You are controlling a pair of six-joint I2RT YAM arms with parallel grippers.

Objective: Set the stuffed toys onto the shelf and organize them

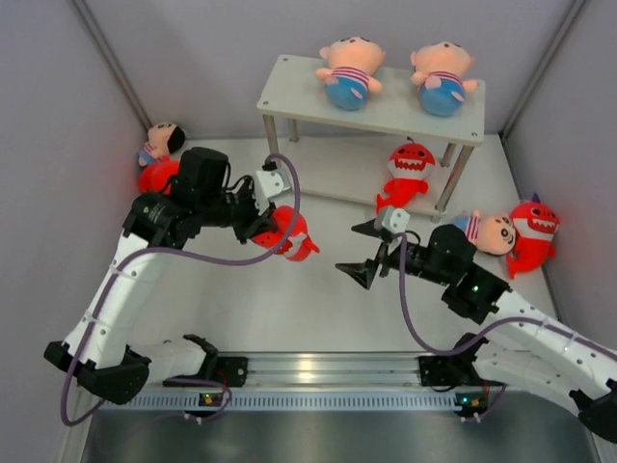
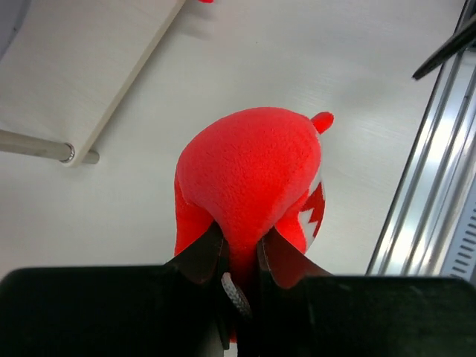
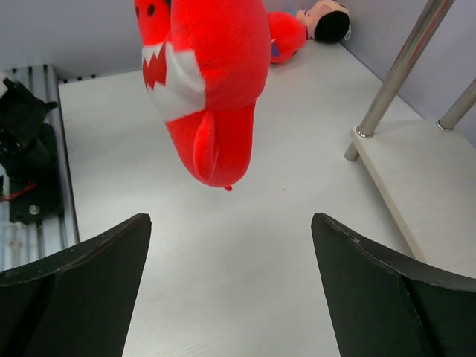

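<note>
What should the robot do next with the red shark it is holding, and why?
Probably hand it over to the right gripper. The left gripper pinches the red shark, which hangs clear of the table, the right gripper stands open and empty, and another shark sits on the lower board of the shelf with room beside it.

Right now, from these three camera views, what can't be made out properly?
- Held red shark: in the top view the left tool covers part of it; the left wrist view shows mainly its back.
- Red toy at far left: top view, the left arm and a doll hide most; kind unclear.
- Right-side doll: top view, the right arm covers its lower body.
- Shelf lower board: top view, the upper board hides most.
</note>
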